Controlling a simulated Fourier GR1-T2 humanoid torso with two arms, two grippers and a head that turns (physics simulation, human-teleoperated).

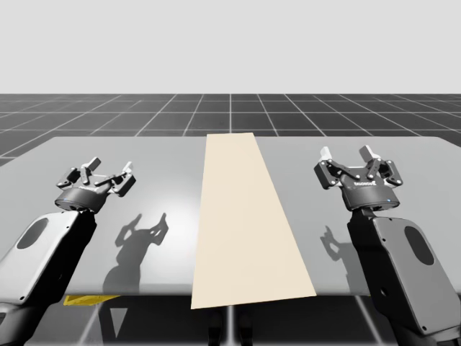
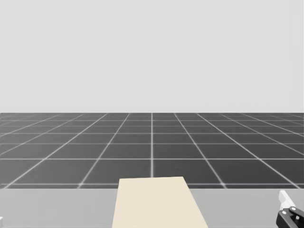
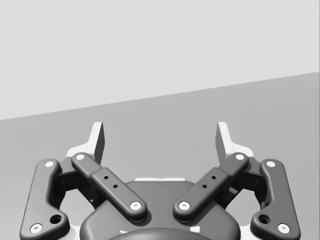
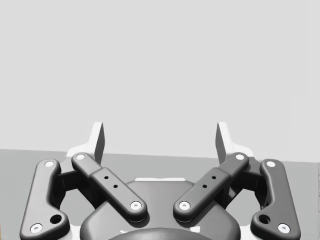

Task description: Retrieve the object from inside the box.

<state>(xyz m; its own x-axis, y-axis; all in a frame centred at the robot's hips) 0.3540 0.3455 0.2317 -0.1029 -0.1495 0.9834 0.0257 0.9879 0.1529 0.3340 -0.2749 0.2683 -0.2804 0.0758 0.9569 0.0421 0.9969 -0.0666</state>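
Observation:
A long beige strip (image 1: 245, 223) lies flat down the middle of the grey table (image 1: 158, 155), from the far edge to the near edge. Its far end (image 2: 156, 204) is in the head view. My left gripper (image 1: 109, 171) hovers over the table's left part, open, nothing between its fingers (image 3: 160, 135). My right gripper (image 1: 347, 158) is held over the right part, also open and holding nothing (image 4: 160, 135). Both point toward the far edge. In the head view one arm's white fingertip (image 2: 283, 196) pokes in at the lower right corner.
Bare grey tabletop (image 1: 360, 238) lies on both sides of the strip. A dark tiled floor (image 1: 230, 112) stretches beyond the far edge. A small yellow patch (image 1: 86, 299) shows below the near edge at the left.

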